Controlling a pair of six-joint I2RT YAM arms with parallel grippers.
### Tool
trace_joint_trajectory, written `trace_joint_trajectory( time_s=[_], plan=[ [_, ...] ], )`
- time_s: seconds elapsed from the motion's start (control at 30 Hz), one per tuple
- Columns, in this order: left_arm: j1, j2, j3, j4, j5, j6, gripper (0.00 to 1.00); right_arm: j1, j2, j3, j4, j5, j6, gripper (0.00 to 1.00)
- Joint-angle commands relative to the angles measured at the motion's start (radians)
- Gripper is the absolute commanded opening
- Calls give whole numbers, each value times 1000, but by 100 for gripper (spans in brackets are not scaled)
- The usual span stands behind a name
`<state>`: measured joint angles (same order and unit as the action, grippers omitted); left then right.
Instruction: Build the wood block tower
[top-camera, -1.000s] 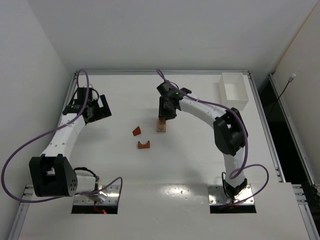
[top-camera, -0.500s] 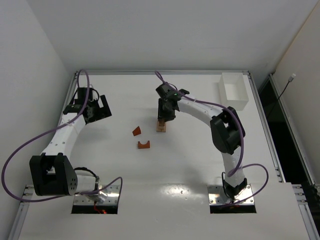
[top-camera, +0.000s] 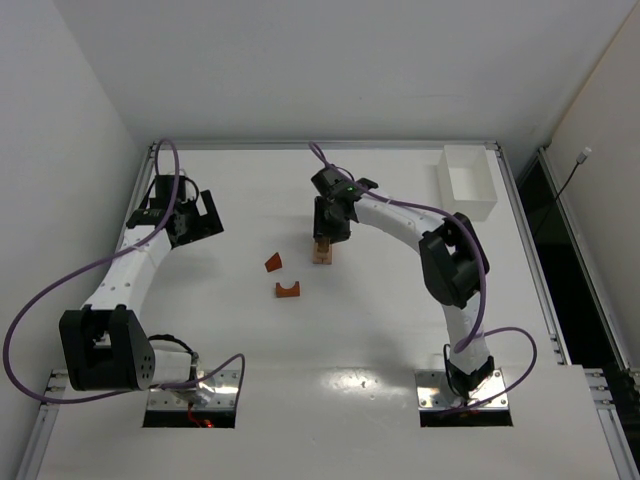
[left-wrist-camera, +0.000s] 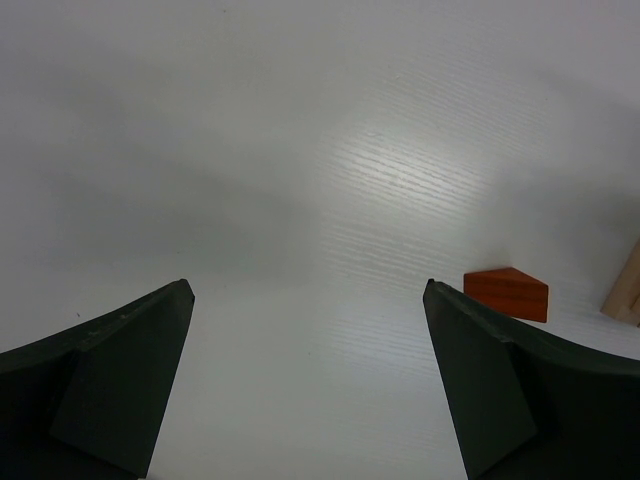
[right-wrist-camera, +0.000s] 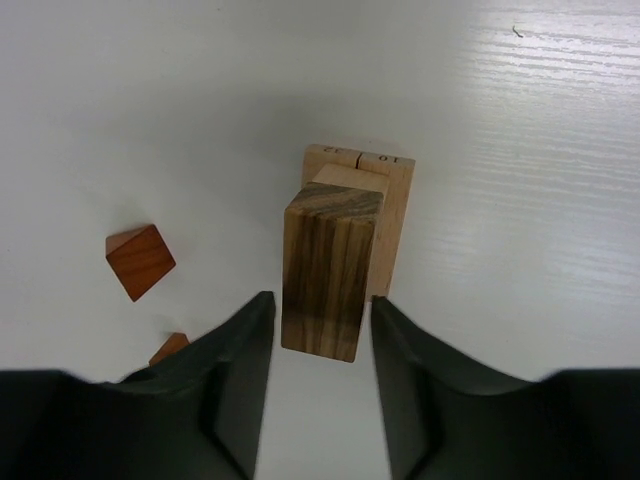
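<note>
The wood block tower (top-camera: 322, 253) stands mid-table. In the right wrist view it is a dark striped upright block (right-wrist-camera: 325, 270) on pale tan blocks (right-wrist-camera: 395, 200). My right gripper (top-camera: 329, 224) hangs over it. Its jaws (right-wrist-camera: 322, 298) straddle the dark block with a thin gap on each side, so it is open. A reddish wedge (top-camera: 273, 262) and a reddish arch (top-camera: 288, 290) lie left of the tower; the wedge (right-wrist-camera: 140, 262) also shows in the right wrist view. My left gripper (top-camera: 205, 215) is open and empty at the far left (left-wrist-camera: 307, 290), with the wedge (left-wrist-camera: 506, 294) beyond its right finger.
A white rectangular box (top-camera: 467, 182) stands at the back right corner. Purple cables loop along both arms. The table's raised rim (top-camera: 330, 145) runs along the back.
My right gripper has shifted slightly left and down over the tower. The left arm and the loose blocks have not moved.
</note>
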<state>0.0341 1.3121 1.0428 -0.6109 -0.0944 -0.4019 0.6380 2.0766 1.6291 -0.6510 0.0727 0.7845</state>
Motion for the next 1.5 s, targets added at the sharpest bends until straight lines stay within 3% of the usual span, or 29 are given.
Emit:
trace_joint_trajectory(
  time_s=[0.0,0.07,0.17,0.23,0.37,0.43,0.47,0.7,0.83,1.03,1.23,1.33,1.47],
  plan=[
    [9,1,36,28,-4,-9,100,6,10,37,27,-5,-4,44],
    [9,1,36,28,-4,-9,100,6,10,28,27,-5,-4,55],
    [9,1,36,28,-4,-9,100,6,10,18,51,-28,-25,80],
    [9,1,36,28,-4,-9,100,6,-1,8,79,-53,-53,87],
    [9,-17,25,28,-4,-9,100,6,-79,-58,140,-109,-135,90],
    [9,-40,0,28,10,1,100,15,-131,-127,168,-134,-181,96],
    [9,-50,-10,28,10,12,100,15,-200,-155,198,-134,-235,99],
    [9,-178,-115,60,185,52,100,78,-554,-455,280,-163,-568,99],
    [-19,-188,-129,69,336,107,100,78,-720,-587,280,-65,-723,99],
    [-197,-165,-64,47,337,234,100,37,-888,-750,269,140,-915,99],
    [-400,-87,22,-33,383,466,84,-15,-1003,-805,251,200,-962,95],
    [-535,-19,52,-88,311,572,61,-44,-1036,-824,240,210,-973,95],
    [-683,-19,-2,-70,243,655,40,-92,-1056,-824,217,237,-992,95]
  ],
)
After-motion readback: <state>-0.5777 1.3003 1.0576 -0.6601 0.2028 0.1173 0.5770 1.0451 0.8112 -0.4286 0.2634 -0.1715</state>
